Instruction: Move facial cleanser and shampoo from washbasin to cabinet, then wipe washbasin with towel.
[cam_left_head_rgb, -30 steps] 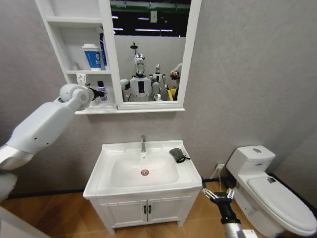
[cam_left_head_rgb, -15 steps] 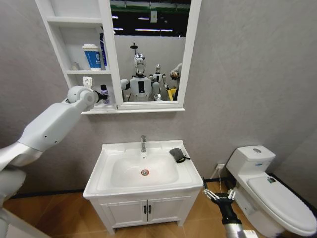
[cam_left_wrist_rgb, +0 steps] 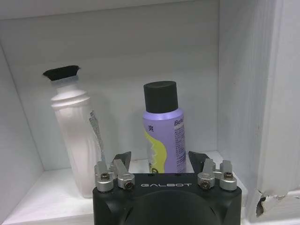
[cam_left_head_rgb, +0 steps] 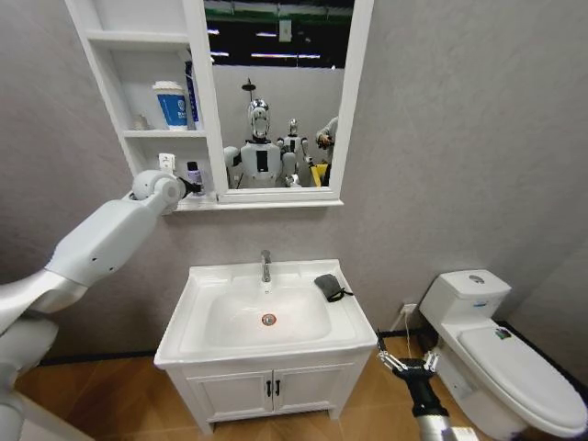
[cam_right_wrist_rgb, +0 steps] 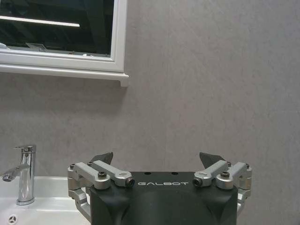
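Left gripper (cam_left_wrist_rgb: 159,161) jaws open, empty, at purple bottle (cam_left_wrist_rgb: 163,126) on cabinet (cam_left_head_rgb: 138,83) bottom shelf: retreat straight, avoid clipping it.

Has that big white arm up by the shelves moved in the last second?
Yes. The left gripper has moved down and shifted right, toward the mirror frame, along the cabinet's bottom shelf. The washbasin sits unchanged, so the camera stayed put.

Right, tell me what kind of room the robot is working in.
A bathroom, most likely a mock-up for testing. The head view shows a white washbasin with a chrome tap, a toilet beside it, and a mirror joined to a shelf cabinet holding toiletry bottles.
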